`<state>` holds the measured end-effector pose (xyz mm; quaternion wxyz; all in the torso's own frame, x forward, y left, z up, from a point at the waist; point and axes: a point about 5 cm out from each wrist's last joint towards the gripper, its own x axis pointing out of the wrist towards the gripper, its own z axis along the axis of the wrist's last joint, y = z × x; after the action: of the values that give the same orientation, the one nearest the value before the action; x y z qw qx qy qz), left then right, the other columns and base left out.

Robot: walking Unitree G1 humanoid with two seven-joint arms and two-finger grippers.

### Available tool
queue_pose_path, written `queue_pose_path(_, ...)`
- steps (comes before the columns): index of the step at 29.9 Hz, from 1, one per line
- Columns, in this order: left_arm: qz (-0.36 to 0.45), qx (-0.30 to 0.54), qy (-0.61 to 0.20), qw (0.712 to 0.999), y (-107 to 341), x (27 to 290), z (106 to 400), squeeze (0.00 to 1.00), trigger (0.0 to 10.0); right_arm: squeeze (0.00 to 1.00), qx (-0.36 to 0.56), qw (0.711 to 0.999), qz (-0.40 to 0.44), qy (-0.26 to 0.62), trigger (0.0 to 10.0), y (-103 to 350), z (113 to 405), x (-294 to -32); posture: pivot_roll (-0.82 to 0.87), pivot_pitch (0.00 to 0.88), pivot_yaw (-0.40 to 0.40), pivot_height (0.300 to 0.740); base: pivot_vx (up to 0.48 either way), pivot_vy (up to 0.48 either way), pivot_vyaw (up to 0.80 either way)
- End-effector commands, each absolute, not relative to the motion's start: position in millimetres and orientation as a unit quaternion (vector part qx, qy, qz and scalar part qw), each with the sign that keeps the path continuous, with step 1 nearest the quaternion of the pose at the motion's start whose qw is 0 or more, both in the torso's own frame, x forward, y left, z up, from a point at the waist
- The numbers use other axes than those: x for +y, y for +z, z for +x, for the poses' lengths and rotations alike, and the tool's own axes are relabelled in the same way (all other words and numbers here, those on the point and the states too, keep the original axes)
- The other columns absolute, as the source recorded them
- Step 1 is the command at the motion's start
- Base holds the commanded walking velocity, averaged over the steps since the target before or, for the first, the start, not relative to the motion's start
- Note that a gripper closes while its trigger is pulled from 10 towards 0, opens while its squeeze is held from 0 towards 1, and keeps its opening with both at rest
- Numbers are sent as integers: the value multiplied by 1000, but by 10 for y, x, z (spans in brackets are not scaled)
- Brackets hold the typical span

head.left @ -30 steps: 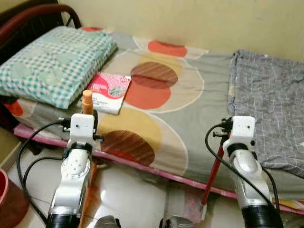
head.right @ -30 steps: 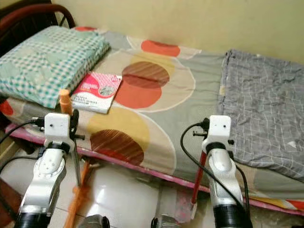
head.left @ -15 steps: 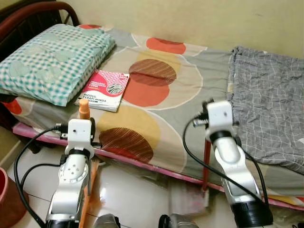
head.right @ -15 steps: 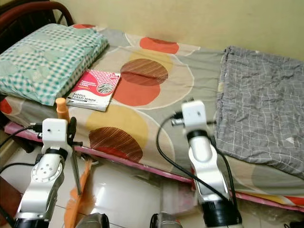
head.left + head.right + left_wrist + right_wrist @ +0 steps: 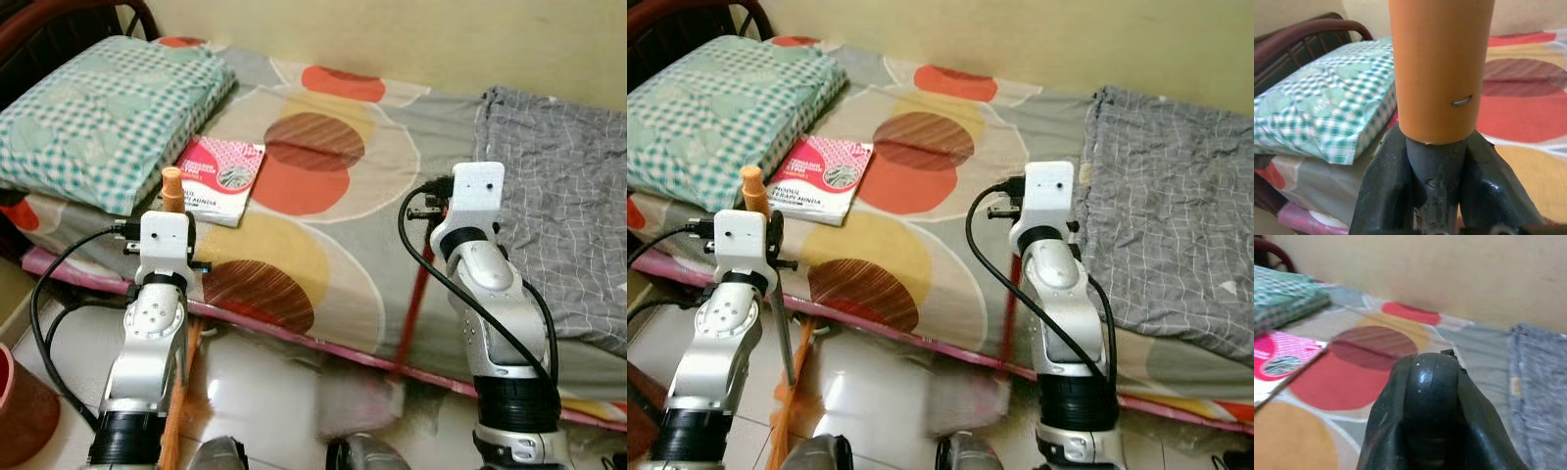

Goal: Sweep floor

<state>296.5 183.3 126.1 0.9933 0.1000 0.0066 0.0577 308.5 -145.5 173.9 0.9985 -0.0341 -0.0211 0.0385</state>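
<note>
An orange broom handle (image 5: 172,188) stands upright in front of the bed, its lower part running down to the floor (image 5: 784,397). My left gripper (image 5: 1435,147) is shut on it just below the orange top, with the black fingers (image 5: 1383,186) pressed on both sides. My right gripper (image 5: 1432,396) is shut on the dark rounded top of a thin red rod (image 5: 409,313). That rod slants down to a blurred pale pink dustpan (image 5: 358,403) on the floor at the bed's edge. The right wrist (image 5: 478,191) is raised over the mattress edge.
The bed (image 5: 392,255) with its circle-patterned sheet spans the view ahead. It holds a green checked pillow (image 5: 98,117), a pink book (image 5: 217,176) and a grey blanket (image 5: 568,196). A reddish bucket (image 5: 22,416) stands on the floor at lower left. Glossy white tiles (image 5: 265,387) lie before the bed.
My right arm has lifted and swung, carrying the red rod and dustpan leftwards along the bed edge; the pan is now blurred. The left gripper keeps the broom upright in about the same place.
</note>
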Motion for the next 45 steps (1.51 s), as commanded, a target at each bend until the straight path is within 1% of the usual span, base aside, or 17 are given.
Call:
queue_pose_path(1,103,-7,71,992,1346,1867,2974,0,10000,0,-76,996,-25,50,10000,1904,3056,-1474,-23,60,-44,740,0,0,0)
queue_pose_path(2,103,-7,71,992,1346,1867,2974,0,10000,0,-76,996,-25,50,10000,1904,3056,-1474,-23,60,-44,740,0,0,0)
queue_pose_path(5,105,-3,74,992,1355,1869,2942,0,10000,0,-64,997,-4,46,10000,1777,3040,-1603,-37,97,-45,740,0,0,0)
queue_pose_path(8,98,-2,78,992,1396,1863,2948,0,10000,0,-66,996,5,57,10000,1738,3032,-1608,-38,108,-45,740,0,0,0)
queue_pose_path(9,98,-6,79,992,1427,1861,2953,0,10000,0,-68,995,-6,67,10000,1717,3017,-1595,-29,113,-41,740,0,0,0)
queue_pose_path(12,99,-17,80,992,1495,1874,2962,0,10000,0,-53,994,-36,86,10000,1601,2966,-1573,-30,112,-45,740,0,0,0)
queue_pose_path(14,95,-9,86,992,1442,1917,2965,0,10000,0,-41,995,-48,84,10000,1472,2905,-1583,-30,112,-45,740,0,0,0)
queue_pose_path(17,76,4,92,993,1397,1928,2967,0,10000,0,-50,993,-63,89,10000,1435,2878,-1571,-25,100,-47,740,0,0,0)
queue_pose_path(22,67,16,95,993,1328,1929,2910,0,10000,0,-57,994,-31,89,10000,1392,2868,-1612,-14,67,-49,740,0,0,0)
queue_pose_path(24,68,22,90,993,1285,1924,2908,0,10000,0,-66,991,-37,113,10000,1387,2896,-1574,-1,41,-51,740,0,0,800)
queue_pose_path(29,60,21,84,994,1282,1908,2927,0,10000,0,-75,988,-41,125,10000,1399,2926,-1535,1,25,-47,740,0,0,800)
queue_pose_path(37,52,13,76,996,1300,1895,2958,0,10000,0,-85,987,-29,137,10000,1417,2983,-1499,1,15,-44,740,0,0,800)
queue_pose_path(45,47,20,67,996,1280,1873,2920,0,10000,0,-85,987,-22,137,10000,1419,3003,-1497,0,17,-46,740,0,0,800)
